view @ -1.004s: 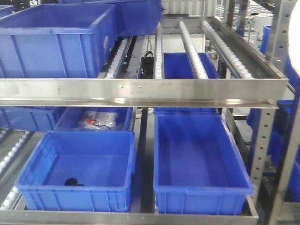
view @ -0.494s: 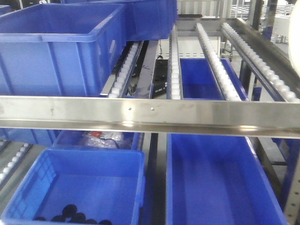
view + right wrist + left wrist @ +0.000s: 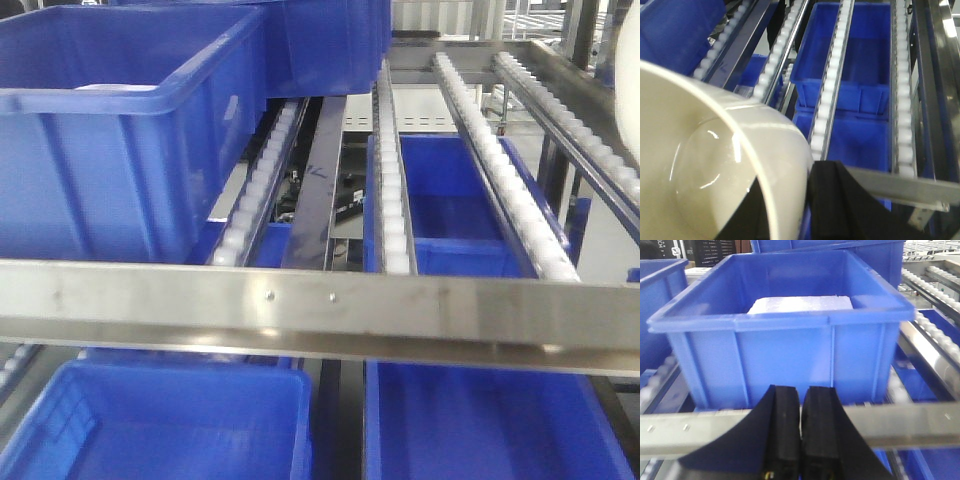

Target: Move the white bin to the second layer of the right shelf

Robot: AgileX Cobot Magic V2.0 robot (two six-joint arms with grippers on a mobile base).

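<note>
The white bin (image 3: 705,165) fills the lower left of the right wrist view, glossy and cream, with its opening toward the camera. My right gripper (image 3: 790,185) is shut on its wall, one black finger inside and the other finger (image 3: 827,175) outside. The bin hangs just before the steel front bar (image 3: 900,185) of the right shelf second layer, whose white roller rails (image 3: 832,95) slope away. The front view shows the same rails (image 3: 510,190) and bar (image 3: 400,310). My left gripper (image 3: 801,390) is shut and holds nothing, in front of the bar (image 3: 920,425).
A large blue crate (image 3: 785,335) with a white foam slab (image 3: 800,305) inside sits on the left half of this level (image 3: 110,150). More blue crates (image 3: 470,420) stand on the level below, and one (image 3: 850,55) shows under the rails.
The front view has moved closer to the rack and higher. The front bar now sits lower in the frame and the lower crates are mostly cut off.
</note>
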